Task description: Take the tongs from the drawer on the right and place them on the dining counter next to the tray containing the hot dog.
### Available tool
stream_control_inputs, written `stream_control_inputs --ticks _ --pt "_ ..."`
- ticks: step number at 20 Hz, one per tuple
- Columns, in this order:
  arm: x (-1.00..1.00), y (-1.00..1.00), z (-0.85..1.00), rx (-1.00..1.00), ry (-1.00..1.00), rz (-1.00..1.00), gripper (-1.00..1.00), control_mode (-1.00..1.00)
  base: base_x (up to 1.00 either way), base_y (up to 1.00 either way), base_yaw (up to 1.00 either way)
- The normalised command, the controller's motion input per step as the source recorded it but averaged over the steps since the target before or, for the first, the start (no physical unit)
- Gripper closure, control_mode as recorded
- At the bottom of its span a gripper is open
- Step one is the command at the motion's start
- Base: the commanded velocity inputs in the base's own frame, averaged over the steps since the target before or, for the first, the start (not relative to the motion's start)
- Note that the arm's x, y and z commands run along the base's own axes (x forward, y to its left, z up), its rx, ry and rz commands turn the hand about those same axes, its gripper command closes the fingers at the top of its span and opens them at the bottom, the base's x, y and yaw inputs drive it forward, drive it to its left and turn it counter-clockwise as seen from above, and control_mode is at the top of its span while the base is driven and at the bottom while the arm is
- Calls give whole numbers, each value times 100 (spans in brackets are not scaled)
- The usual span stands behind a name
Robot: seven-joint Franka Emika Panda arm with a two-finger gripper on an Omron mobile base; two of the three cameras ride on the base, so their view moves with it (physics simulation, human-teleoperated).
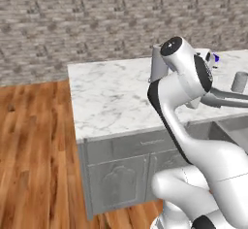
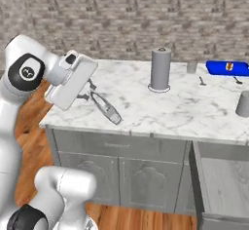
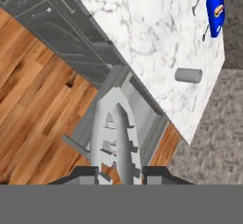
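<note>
My gripper (image 2: 90,91) is shut on the grey tongs (image 2: 105,107), which stick out from its fingers and hang in the air. In the hand view the tongs (image 3: 116,137) rise between the fingertips (image 3: 159,173), above the open grey drawer (image 3: 142,108). That drawer (image 2: 221,175) stands pulled out under the front edge of the white marble dining counter (image 2: 185,108). The blue tray (image 2: 227,68) with the small hot dog (image 2: 230,67) lies at the counter's far right. The tongs (image 1: 227,97) also point right past my arm in the left base view.
A tall grey paper-towel roll (image 2: 161,69) stands mid-counter. A grey cup (image 2: 243,104) sits near the front right edge, and a smaller one (image 2: 192,67) by the tray. Two small dark utensils (image 2: 202,81) lie before the tray. Wooden floor (image 1: 34,150) lies left of the cabinets.
</note>
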Motion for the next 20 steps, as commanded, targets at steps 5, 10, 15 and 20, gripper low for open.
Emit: stream_control_inputs --ticks 5,10,15,20 --pt "0 0 0 0 0 0 100 100 -80 91 43" --pt "0 0 0 0 0 0 100 100 -56 100 21" --pt "0 0 0 0 0 0 100 100 -6 100 3" --pt "0 0 0 0 0 0 100 100 21 100 0"
